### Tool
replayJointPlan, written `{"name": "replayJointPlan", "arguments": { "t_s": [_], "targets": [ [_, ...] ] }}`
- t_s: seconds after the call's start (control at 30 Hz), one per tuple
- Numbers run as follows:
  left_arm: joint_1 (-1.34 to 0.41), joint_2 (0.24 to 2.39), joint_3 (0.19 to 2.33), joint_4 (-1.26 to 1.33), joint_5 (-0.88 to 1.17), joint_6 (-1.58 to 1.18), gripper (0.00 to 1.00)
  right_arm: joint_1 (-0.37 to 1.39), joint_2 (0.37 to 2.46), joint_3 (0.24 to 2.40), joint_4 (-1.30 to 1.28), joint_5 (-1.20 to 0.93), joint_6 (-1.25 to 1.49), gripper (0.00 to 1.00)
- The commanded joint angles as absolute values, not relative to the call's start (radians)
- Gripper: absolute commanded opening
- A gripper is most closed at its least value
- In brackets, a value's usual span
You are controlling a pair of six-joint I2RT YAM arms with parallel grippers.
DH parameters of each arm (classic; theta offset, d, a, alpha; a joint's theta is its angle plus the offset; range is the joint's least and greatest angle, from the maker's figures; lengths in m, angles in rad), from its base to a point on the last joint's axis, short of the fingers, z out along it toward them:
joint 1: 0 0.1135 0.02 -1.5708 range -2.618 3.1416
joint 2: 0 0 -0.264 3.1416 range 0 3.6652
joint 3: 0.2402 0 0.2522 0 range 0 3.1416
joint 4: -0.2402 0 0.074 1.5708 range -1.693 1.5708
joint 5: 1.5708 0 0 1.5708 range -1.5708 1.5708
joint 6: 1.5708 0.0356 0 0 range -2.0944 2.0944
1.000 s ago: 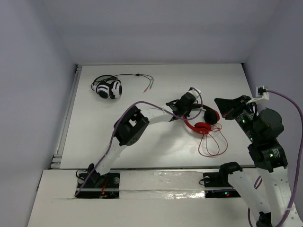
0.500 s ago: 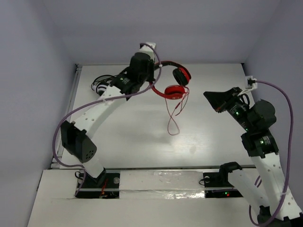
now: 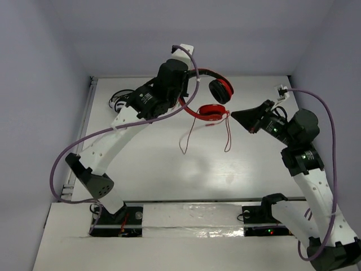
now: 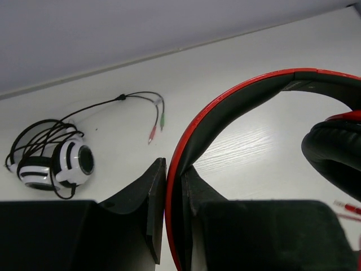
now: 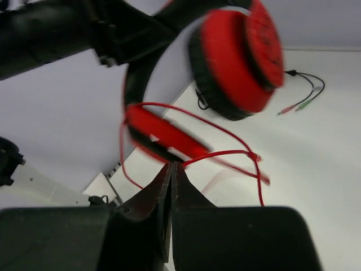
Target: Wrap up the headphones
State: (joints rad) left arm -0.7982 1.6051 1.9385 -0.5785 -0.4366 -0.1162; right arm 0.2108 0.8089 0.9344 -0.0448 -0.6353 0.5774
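The red headphones [image 3: 213,100] hang in the air above the far middle of the table. My left gripper [image 3: 188,90] is raised and shut on their red-and-black headband [image 4: 237,96], which is pinched between the jaws [image 4: 174,169]. A black ear pad [image 4: 333,147] shows at the right. The thin red cable [image 3: 228,134] hangs below the cups in two long loops. My right gripper [image 3: 233,114] is shut, with its tips [image 5: 171,165] right at the lower ear cup [image 5: 163,134] and the cable [image 5: 225,153]. I see nothing between its jaws.
Black-and-white headphones [image 4: 53,161] with a black cable and small plugs [image 4: 158,121] lie at the far left of the table [image 3: 169,164], partly hidden behind my left arm in the top view [image 3: 117,99]. Walls enclose the back and sides.
My left gripper lifted the red headphones from the table's right middle up and to the back. The cable loops now swing wider. My right gripper moved left to the lower ear cup.
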Motion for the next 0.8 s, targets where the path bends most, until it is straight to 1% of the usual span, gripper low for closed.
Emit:
{"name": "replayJointPlan", "arguments": {
  "t_s": [0.0,0.07,0.1,0.13,0.17,0.2,0.23,0.27,0.3,0.4,0.53,0.67,0.7,0.77],
  "targets": [
    [-0.796,1.65,1.996,-0.578,-0.552,-0.115,0.0,0.215,0.743,0.994,-0.081,-0.652,0.569,0.01],
    [-0.796,1.681,2.009,-0.566,-0.551,-0.118,0.0,0.215,0.712,1.008,-0.138,-0.609,0.534,0.0],
    [-0.796,1.693,2.023,-0.563,-0.545,-0.12,0.0,0.215,0.681,1.012,-0.184,-0.571,0.526,0.01],
    [-0.796,1.715,2.026,-0.548,-0.534,-0.123,0.0,0.215,0.67,1.019,-0.205,-0.558,0.522,0.06],
    [-0.796,1.726,2.029,-0.539,-0.529,-0.124,0.0,0.215,0.663,1.034,-0.218,-0.555,0.529,0.16],
    [-0.796,1.736,2.042,-0.532,-0.523,-0.127,0.0,0.215,0.657,1.04,-0.227,-0.558,0.538,0.41],
    [-0.796,1.759,2.049,-0.528,-0.508,-0.132,0.0,0.215,0.65,1.043,-0.226,-0.566,0.548,0.5],
    [-0.796,1.767,2.055,-0.523,-0.502,-0.14,0.0,0.215,0.649,1.036,-0.218,-0.581,0.573,0.56],
    [-0.796,1.775,2.062,-0.517,-0.497,-0.144,0.0,0.215,0.65,1.026,-0.189,-0.615,0.592,0.59],
    [-0.796,1.787,2.056,-0.48,-0.46,-0.172,0.0,0.227,0.664,0.958,-0.131,-0.638,0.632,0.64],
    [-0.796,1.786,2.037,-0.445,-0.414,-0.199,0.0,0.247,0.699,0.899,-0.112,-0.601,0.617,0.64],
    [-0.796,1.781,2.0,-0.416,-0.394,-0.213,0.0,0.33,0.781,0.877,-0.084,-0.557,0.612,0.65],
    [-0.796,1.779,1.982,-0.407,-0.391,-0.215,0.0,0.392,0.81,0.876,-0.081,-0.533,0.603,0.66],
    [-0.796,1.782,1.976,-0.396,-0.39,-0.215,0.0,0.451,0.84,0.876,-0.078,-0.465,0.592,0.68]
  ]
}}
